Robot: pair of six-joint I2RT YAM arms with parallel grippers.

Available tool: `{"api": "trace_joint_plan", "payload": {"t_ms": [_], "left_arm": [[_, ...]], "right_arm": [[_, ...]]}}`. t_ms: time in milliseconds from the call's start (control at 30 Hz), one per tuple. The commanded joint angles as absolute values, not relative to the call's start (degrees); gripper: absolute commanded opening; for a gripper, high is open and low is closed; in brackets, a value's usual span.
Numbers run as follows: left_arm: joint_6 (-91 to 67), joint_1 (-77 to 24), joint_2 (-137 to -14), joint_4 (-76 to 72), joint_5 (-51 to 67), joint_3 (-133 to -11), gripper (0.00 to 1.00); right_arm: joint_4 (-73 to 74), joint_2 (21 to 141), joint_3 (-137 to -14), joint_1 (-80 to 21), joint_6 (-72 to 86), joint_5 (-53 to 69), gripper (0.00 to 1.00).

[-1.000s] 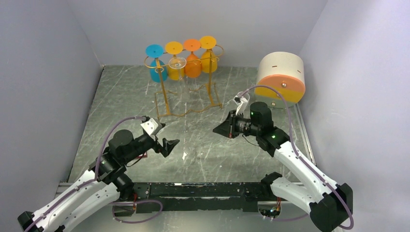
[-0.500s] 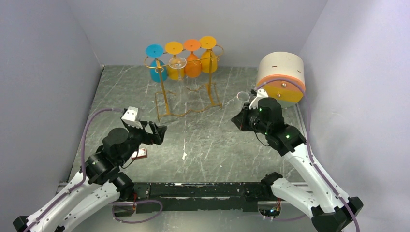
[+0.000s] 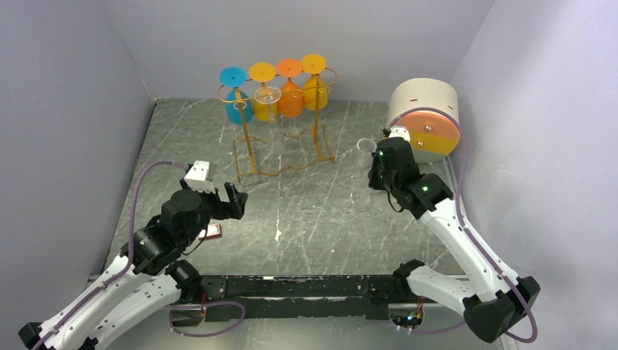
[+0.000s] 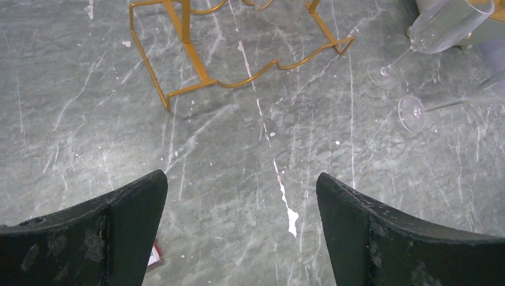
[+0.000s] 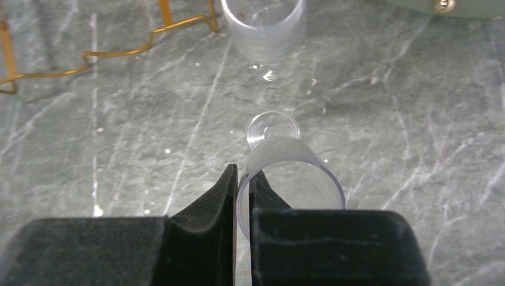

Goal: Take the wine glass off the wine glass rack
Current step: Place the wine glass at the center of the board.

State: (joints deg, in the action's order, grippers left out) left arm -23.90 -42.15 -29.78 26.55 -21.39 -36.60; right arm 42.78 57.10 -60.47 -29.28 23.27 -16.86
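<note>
The gold wire wine glass rack point(image 3: 248, 142) stands at the back centre, with blue, yellow and orange glasses and one clear glass point(image 3: 267, 95) hanging from its top. My right gripper point(image 5: 243, 170) is shut on the rim of a clear wine glass point(image 5: 292, 179). That glass hangs foot-down, low over the table to the right of the rack. Its foot point(image 4: 411, 113) shows in the left wrist view. My left gripper point(image 3: 237, 200) is open and empty, above the table in front of the rack base point(image 4: 190, 53).
A second clear glass point(image 3: 366, 146) stands upright on the table just beyond the held one, also in the right wrist view point(image 5: 265, 24). A white and orange drum point(image 3: 423, 117) sits at the back right. A small red-white scrap point(image 3: 213, 232) lies under the left arm.
My right arm has swung back and to the right and tipped its gripper down, still shut on the clear glass. The left arm has turned towards the rack, still open.
</note>
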Motion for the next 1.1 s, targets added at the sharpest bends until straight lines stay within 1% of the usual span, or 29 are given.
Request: {"api": "trace_joint_plan", "payload": {"t_ms": [0,133,200,267,367,633,900,1000,1033,1067], "left_arm": [[-29.25,-42.06,-28.15,30.48,-25.22,-39.24,0.99],[-30.55,-42.1,-24.26,29.56,-28.08,-37.54,0.99],[-30.23,-42.08,-22.57,30.41,-28.37,-37.44,0.99],[-30.9,-42.08,-21.47,32.01,-29.75,-37.69,0.99],[-32.58,-42.09,-20.64,33.08,-31.8,-37.24,0.99],[-32.4,-42.03,-24.31,33.54,-31.05,-37.85,0.99],[-31.71,-42.1,-31.35,34.02,-28.1,-39.14,0.99],[-31.79,-42.07,-32.38,34.38,-27.39,-39.24,0.99],[-31.89,-42.03,-32.5,34.44,-27.3,-39.22,0.99],[-32.02,-42.05,-32.47,34.39,-27.25,-39.14,0.99]], "right_arm": [[43.86,60.39,-62.91,-29.41,21.81,-23.52,0.0],[42.44,63.05,-63.61,-29.24,21.47,-29.61,0.0],[41.45,63.87,-64.22,-28.57,21.11,-30.75,0.0],[39.36,64.49,-64.26,-25.49,20.08,-28.96,0.0],[37.82,66.09,-64.91,-20.96,18.58,-22.84,0.0],[38.27,71.7,-67.7,-15.59,14.96,-12.22,0.0],[39.99,75.45,-70.45,-13.23,12.65,-10.07,0.0],[40.97,76.01,-70.71,-13.2,11.91,-12.28,0.0],[40.77,76.1,-70.62,-13.25,11.7,-12.75,0.0],[40.53,76.3,-70.61,-13.24,11.61,-12.67,0.02]]}}
